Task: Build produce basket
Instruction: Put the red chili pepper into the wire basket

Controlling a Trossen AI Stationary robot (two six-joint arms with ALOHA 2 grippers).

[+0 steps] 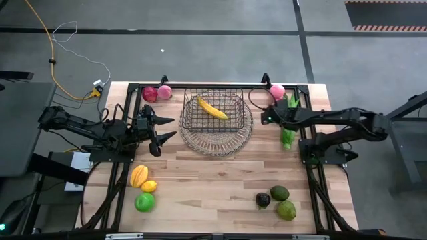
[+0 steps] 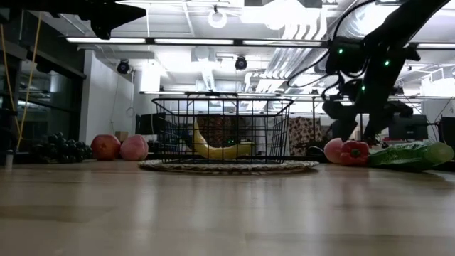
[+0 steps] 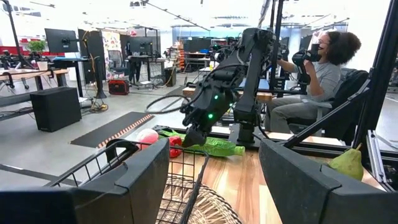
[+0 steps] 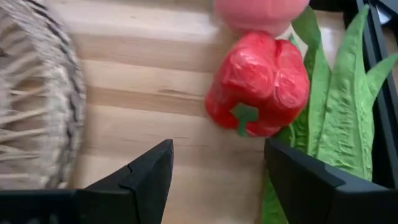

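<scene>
Basket point(image 1: 213, 112), holding one banana point(image 1: 212, 108), sits at the surface's twelve o'clock edge on a round woven mat point(image 1: 217, 141). Right claw point(image 4: 217, 180), fingers apart, hovers above red pepper point(image 4: 258, 84). Left claw point(image 1: 167, 127), fingers apart, waits at nine o'clock of the basket with bare wood between.

yellow banana point(image 1: 211, 108), red pepper point(image 4: 258, 85), dark wire basket point(image 1: 213, 112), green pods point(image 4: 333, 118)

Bright ceiling strip lights glare overhead (low view); the table foreground is blurred.
</scene>
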